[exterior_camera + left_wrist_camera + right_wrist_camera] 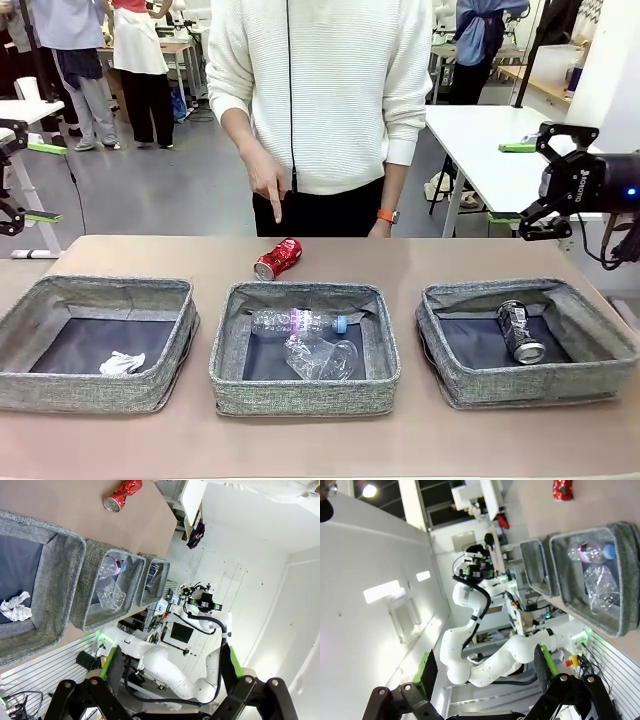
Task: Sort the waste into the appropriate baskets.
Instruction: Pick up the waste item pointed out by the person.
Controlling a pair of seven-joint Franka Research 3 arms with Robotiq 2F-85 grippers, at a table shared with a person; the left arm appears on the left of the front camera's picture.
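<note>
Three grey woven baskets stand in a row across the lower half of the front view, on a brown table (150, 255). The left basket (40, 300), at lower left, holds a white crumpled paper ball (121, 363) near its front edge. The middle basket (228, 350), at lower centre, holds a clear blue-capped bottle with pink label (298, 322) lying on its side, and a clear plastic cup (322, 358) just in front of it, touching or nearly so. The right basket (590, 320), at lower right, holds a dark printed can (521, 331) lying on its side.

A crushed red can (278, 259) lies on the bare table just behind the middle basket, at centre frame, outside every bin. A person in a white sweater stands at the far side; the person's hand (266, 180) points a finger down toward the red can, not touching it.

The left gripper (12, 178) sits at the far left edge, raised off the table, jaws spread and holding nothing; its green-padded fingers (111, 662) in the left wrist view stand wide apart. The right gripper (548, 185) hangs at the right edge, above and behind the right basket, jaws likewise spread and empty; its fingers (543, 662) in the right wrist view are well apart.
</note>
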